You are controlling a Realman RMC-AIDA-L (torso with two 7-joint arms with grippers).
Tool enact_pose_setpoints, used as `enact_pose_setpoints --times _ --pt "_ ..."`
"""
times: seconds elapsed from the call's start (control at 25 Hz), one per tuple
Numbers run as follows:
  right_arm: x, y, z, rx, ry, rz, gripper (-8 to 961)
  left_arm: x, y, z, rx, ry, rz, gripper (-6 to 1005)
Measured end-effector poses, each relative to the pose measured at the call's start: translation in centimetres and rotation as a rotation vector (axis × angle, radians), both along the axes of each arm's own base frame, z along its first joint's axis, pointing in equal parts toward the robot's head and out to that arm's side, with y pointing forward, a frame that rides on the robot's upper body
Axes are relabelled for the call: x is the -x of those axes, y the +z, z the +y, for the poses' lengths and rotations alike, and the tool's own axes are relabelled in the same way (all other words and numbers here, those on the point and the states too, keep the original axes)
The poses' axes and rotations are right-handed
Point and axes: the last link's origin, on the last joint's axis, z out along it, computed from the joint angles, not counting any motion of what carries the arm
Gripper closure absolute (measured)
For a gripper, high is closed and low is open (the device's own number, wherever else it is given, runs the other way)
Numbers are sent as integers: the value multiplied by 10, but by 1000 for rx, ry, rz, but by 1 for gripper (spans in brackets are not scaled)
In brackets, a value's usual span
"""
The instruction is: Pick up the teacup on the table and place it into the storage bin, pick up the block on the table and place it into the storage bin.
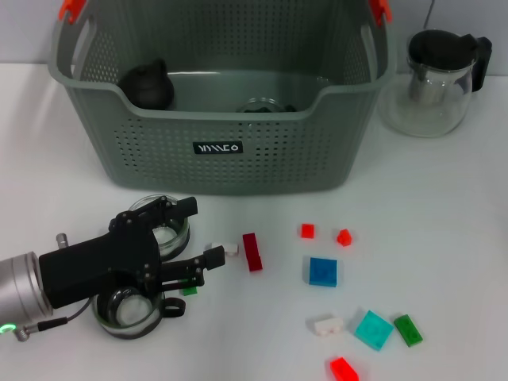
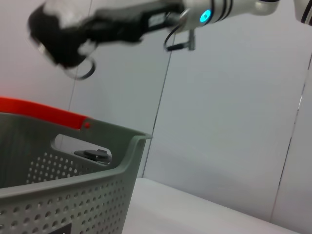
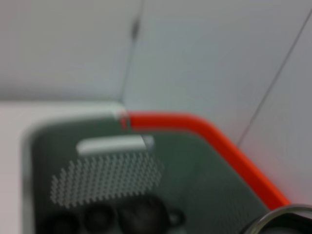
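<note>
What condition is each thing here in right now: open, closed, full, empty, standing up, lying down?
Storage bin: upright, open-topped, already holding dark items.
Left gripper: low over the table, fingers open, holding nothing.
Teacups: two glass ones upright on the table under the left gripper.
Glass teapot: upright, black lid on.
Red block: lying on the table.

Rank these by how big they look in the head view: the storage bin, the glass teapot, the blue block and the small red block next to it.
1. storage bin
2. glass teapot, though it stands farther back than the blocks
3. blue block
4. small red block
</note>
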Motion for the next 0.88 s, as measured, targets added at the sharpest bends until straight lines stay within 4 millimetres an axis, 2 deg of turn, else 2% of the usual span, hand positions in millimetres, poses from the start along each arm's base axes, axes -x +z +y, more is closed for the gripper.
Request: enact_pose_setpoints --times 0.32,0.52,0.88 --pt "-25 -54 9 -72 -3 -160 822 1 -1 -1 -1 9 1 100" --pt "-32 -63 8 -87 0 -201 814 1 -2 -1 -2 13 1 101" --pt "-42 -66 8 -102 -10 -278 800 0 -3 0 2 13 -2 102"
